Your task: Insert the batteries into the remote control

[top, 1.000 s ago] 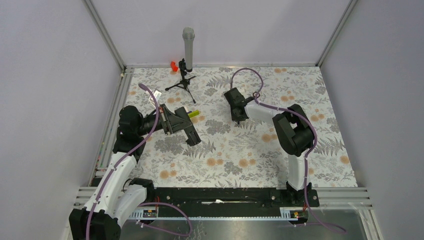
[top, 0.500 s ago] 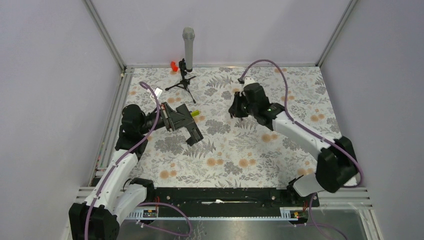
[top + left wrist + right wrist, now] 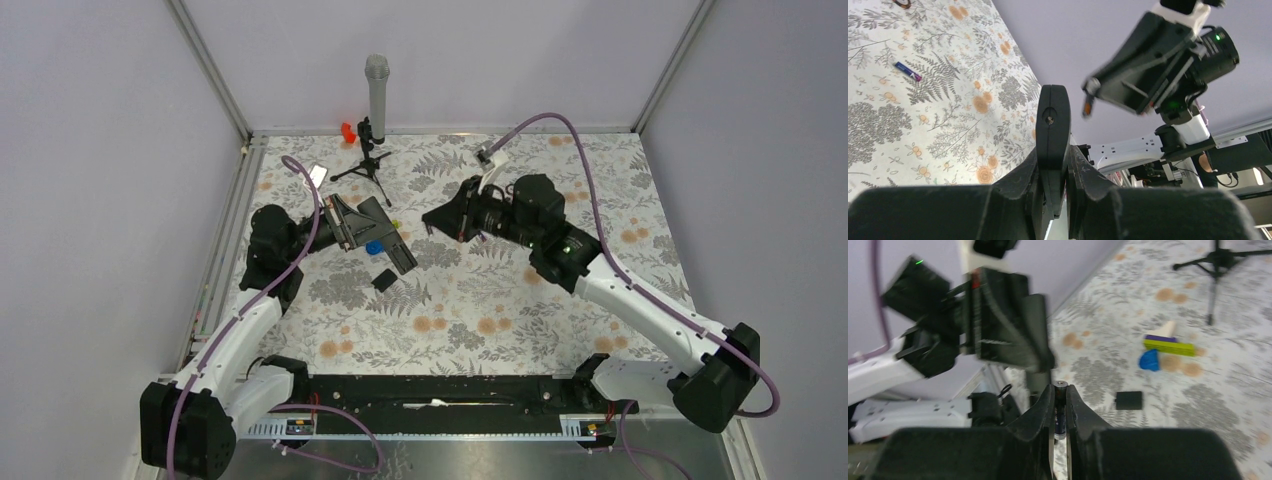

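So the left fingers are clamped on the remote control, right fingers pinch a battery, both on the microphone's near side.

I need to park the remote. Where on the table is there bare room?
The near-centre table is bare, bordered by the small black square, the right arm and the base rail; the far right corner too. Crowded: left of centre, around the left gripper holding the remote control, the blue piece, the microphone stand and the right gripper with a battery.
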